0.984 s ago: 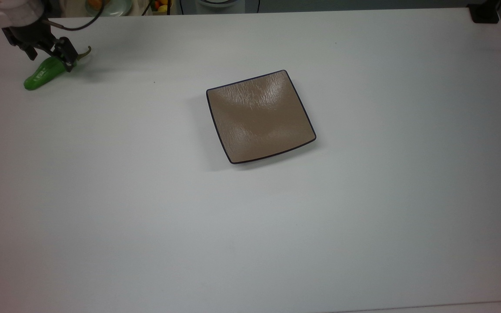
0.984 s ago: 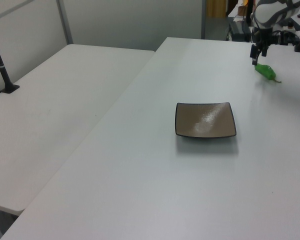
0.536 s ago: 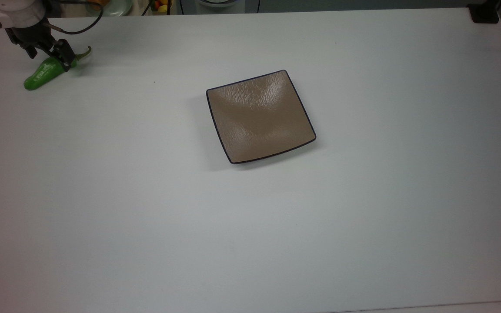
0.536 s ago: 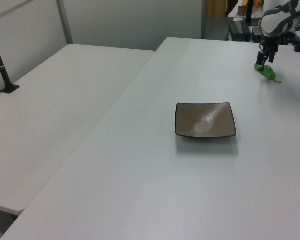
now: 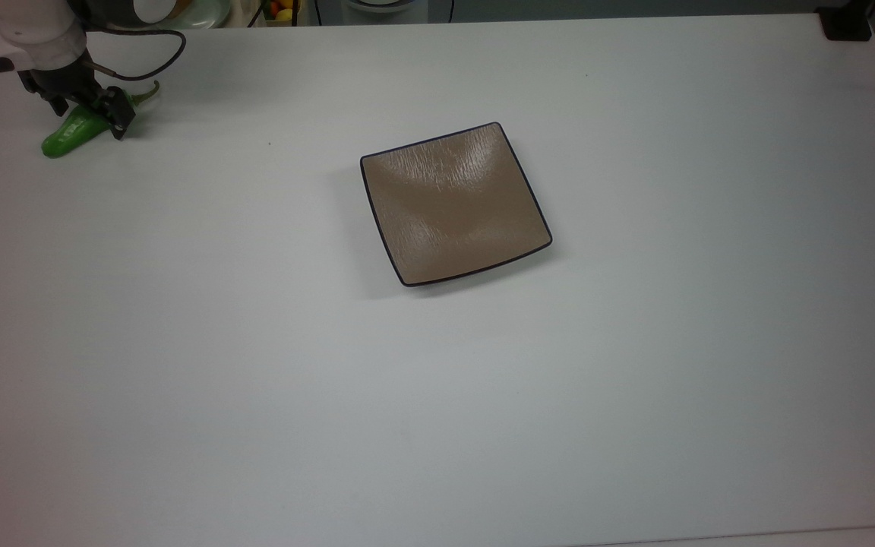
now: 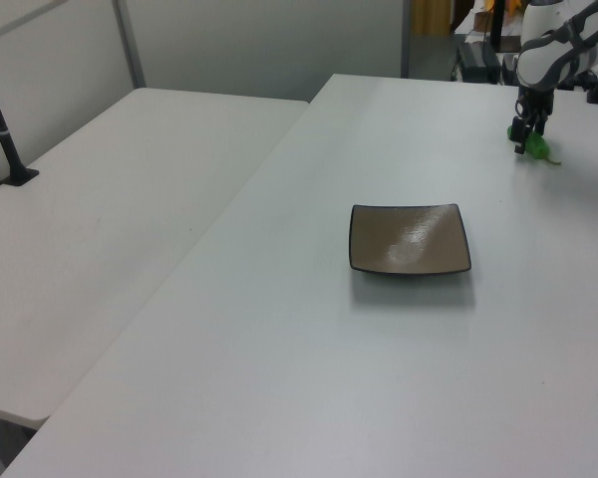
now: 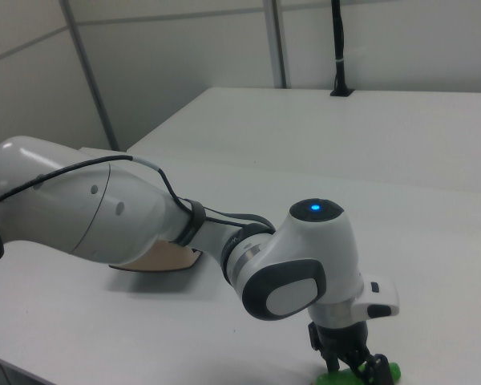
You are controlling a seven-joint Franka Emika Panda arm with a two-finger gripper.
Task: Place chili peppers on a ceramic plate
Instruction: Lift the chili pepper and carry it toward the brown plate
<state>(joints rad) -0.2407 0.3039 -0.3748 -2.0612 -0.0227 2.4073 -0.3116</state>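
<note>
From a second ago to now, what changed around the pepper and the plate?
The gripper came down around the chili pepper, its fingers now on either side of the stem end; they have not closed on it. The pepper itself has not shifted, and the ceramic plate stays bare at the table's middle.

My arm hides most of the plate in the right view, leaving one tan corner. My gripper covers the middle of the pepper in the top view. In the left view the pepper is small, but its stem can be made out.
</note>
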